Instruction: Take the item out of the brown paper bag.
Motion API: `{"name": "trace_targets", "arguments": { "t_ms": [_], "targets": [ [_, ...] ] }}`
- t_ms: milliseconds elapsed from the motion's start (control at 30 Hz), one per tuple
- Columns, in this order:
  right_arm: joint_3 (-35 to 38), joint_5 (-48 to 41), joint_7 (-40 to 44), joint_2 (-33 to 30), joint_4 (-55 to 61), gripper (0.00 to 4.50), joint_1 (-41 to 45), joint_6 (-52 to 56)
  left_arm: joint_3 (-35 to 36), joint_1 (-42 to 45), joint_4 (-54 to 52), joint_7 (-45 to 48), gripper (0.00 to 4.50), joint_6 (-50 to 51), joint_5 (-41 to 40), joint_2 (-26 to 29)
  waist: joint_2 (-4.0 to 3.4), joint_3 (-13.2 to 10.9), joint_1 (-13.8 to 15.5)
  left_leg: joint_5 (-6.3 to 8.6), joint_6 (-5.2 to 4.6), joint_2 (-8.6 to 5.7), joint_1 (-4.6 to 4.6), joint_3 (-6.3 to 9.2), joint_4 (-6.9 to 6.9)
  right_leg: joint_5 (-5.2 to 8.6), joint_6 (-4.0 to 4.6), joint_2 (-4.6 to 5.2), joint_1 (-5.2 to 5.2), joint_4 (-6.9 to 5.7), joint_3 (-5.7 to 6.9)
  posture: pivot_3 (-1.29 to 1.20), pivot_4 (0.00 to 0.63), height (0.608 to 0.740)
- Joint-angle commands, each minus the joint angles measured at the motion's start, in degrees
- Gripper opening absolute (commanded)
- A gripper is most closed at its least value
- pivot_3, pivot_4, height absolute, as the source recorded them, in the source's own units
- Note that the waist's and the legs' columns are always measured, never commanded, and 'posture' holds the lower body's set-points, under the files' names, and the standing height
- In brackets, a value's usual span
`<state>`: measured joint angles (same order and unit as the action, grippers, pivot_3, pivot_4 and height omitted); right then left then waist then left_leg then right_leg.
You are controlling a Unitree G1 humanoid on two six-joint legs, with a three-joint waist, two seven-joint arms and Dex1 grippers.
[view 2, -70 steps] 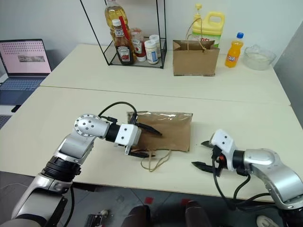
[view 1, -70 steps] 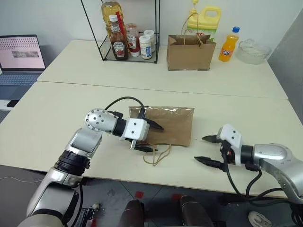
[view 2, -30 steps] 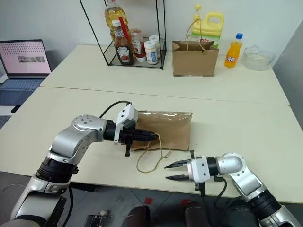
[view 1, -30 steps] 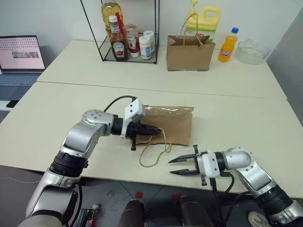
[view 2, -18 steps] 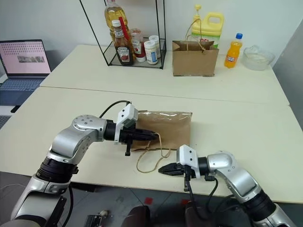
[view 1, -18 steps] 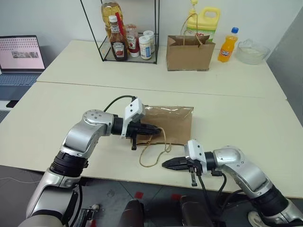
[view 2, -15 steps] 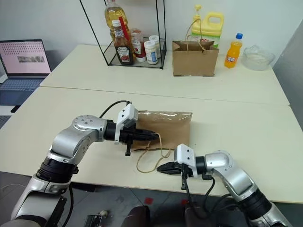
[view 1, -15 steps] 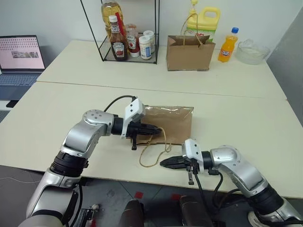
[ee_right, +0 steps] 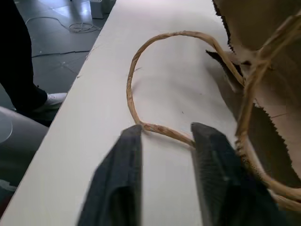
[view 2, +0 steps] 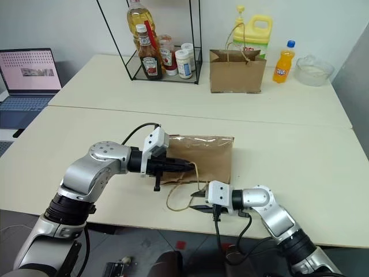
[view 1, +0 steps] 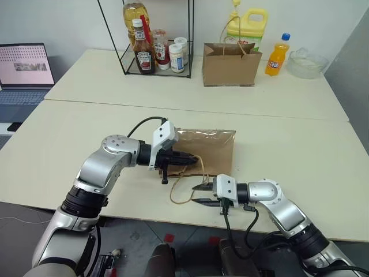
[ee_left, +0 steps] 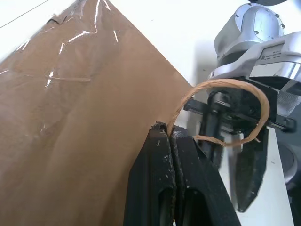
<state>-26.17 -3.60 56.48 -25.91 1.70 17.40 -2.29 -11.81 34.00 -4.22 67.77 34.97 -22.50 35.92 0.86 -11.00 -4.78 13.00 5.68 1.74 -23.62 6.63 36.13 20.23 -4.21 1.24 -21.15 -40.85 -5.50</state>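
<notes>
The brown paper bag [view 1: 207, 151] lies flat on the near table, mouth toward the front edge. My left gripper [view 1: 193, 157] is shut on one twine handle [ee_left: 225, 89] at the bag's mouth and holds that loop raised. The other twine handle [view 1: 183, 193] lies slack on the table. Low over the table's front part, my right gripper [view 1: 197, 194] stands open, and its fingers [ee_right: 120, 183] straddle that slack twine [ee_right: 162, 132]. The item is hidden.
On the far table stand a smaller boxy paper bag [view 1: 232, 63], a wire rack [view 1: 153, 40] with sauce bottles, an orange soda bottle [view 1: 278, 55], a yellow jug [view 1: 249, 26] and a glass bowl [view 1: 308, 62]. A laptop [view 1: 23, 66] sits at far left.
My left gripper closed on the bag's handle and has held still since. My right gripper swung left along the front edge to the slack loop, shut briefly, and now stands open.
</notes>
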Motion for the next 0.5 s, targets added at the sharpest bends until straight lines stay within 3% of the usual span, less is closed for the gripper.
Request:
{"name": "trace_targets", "arguments": {
  "t_ms": [33, 67, 500],
  "targets": [
    [-0.77, 1.53, 1.54, 0.3, -1.48, 2.97, 2.32, -3.03, 1.31, 0.69, -1.85, -0.52, 0.0, 0.08, -0.74, 0.2, 0.0, 0.0, -0.04, 0.0, 0.0, 0.0, 0.0, 0.0, 0.0, 0.0, 0.0, 0.0, 0.0, 0.0, 0.0, 0.0, 0.15, 0.74],
    [-0.86, 2.06, 1.54, 0.47, -2.42, 3.24, 2.98, -3.33, 1.3, 0.74, -1.92, -0.6, 0.0, 0.13, -0.81, 0.13, 0.0, 0.0, -0.04, 0.0, 0.0, 0.0, 0.0, -0.01, 0.0, 0.0, 0.0, 0.0, 0.0, 0.0, 0.0, 0.0, 0.15, 0.74],
    [-4.3, 10.97, 0.97, -0.02, -12.45, 3.24, 9.68, -8.87, 1.39, 1.33, -2.2, -1.37, 0.0, 1.04, -1.42, -0.72, 0.01, 0.01, -0.09, 0.0, 0.0, 0.01, 0.38, -0.01, -0.02, 0.0, 0.0, 0.0, 0.36, -0.01, -0.02, 0.0, 0.15, 0.74]
  ]
}}
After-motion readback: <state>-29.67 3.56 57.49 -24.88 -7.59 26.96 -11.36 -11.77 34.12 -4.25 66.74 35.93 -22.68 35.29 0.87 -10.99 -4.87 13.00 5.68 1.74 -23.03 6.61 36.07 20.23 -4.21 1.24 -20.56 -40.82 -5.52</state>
